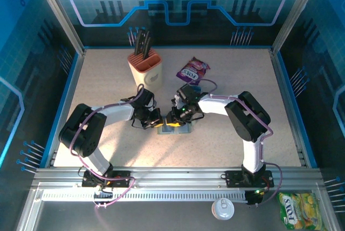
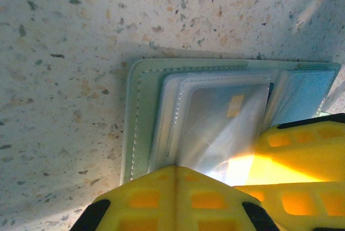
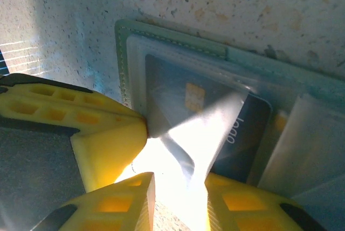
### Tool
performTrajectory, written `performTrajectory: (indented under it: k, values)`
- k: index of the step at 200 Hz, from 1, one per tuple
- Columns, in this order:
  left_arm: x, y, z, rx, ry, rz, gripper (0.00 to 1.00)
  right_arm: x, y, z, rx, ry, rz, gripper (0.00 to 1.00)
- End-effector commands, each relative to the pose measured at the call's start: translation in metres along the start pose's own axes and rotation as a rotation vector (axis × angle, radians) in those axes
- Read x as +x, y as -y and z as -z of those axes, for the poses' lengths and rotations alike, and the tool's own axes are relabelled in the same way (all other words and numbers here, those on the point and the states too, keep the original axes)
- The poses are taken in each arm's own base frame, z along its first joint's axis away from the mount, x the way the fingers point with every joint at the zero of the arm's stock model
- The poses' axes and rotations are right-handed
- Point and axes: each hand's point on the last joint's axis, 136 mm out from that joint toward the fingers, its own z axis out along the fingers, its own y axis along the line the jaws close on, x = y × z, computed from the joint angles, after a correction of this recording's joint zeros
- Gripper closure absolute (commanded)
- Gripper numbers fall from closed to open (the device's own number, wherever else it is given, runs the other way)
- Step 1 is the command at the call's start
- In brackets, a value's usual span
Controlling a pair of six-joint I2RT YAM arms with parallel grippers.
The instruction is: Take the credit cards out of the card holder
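Note:
The grey-green card holder point(image 1: 173, 129) lies open on the speckled table between both arms. In the left wrist view its stitched panel point(image 2: 137, 117) carries clear sleeves over a card point(image 2: 215, 117) with a gold chip. My left gripper point(image 2: 180, 169) is shut, its tips pressed on the sleeves' near edge; from above it point(image 1: 155, 121) sits at the holder's left side. A dark blue credit card point(image 3: 237, 134) lies in the holder point(image 3: 123, 53). My right gripper point(image 3: 180, 188) has its jaws a little apart around a lifted clear sleeve flap, at the holder's right side point(image 1: 179, 116).
A beige and orange knife block point(image 1: 145, 66) stands behind the left arm. A purple snack packet point(image 1: 193, 70) lies just beyond the right gripper. A yellow packet point(image 1: 296, 212) and a white lid point(image 1: 222, 208) sit off the table at the front right.

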Motion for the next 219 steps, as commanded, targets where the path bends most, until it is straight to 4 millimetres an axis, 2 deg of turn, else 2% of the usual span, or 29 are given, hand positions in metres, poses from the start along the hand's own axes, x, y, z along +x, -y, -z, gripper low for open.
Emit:
performTrajectory:
  k: [1,22,47,100,148,181,219]
  values:
    - [0.011,-0.021,-0.006,-0.062,-0.04,0.019,0.99,0.011,0.012,-0.004,0.084,-0.033,0.003,0.71]
    - [0.011,-0.021,-0.006,-0.064,-0.042,0.02,0.98,0.014,0.022,0.0,0.143,-0.04,0.012,0.7]
    - [0.011,-0.021,-0.006,-0.063,-0.041,0.018,0.98,0.013,0.023,0.003,0.163,-0.031,0.027,0.7]
    - [0.009,-0.016,-0.001,-0.056,-0.033,0.005,0.97,0.009,0.011,0.01,0.143,-0.009,0.053,0.7]
    - [0.003,0.012,0.013,0.009,-0.014,-0.021,0.96,0.006,-0.008,0.022,0.093,0.029,0.078,0.69]
    - [0.01,0.022,0.011,0.014,-0.02,-0.04,0.96,0.005,-0.004,0.026,0.099,0.04,0.075,0.69]
    - [0.017,0.015,0.006,-0.024,-0.025,-0.044,0.96,0.006,0.0,0.029,0.095,0.049,0.066,0.68]
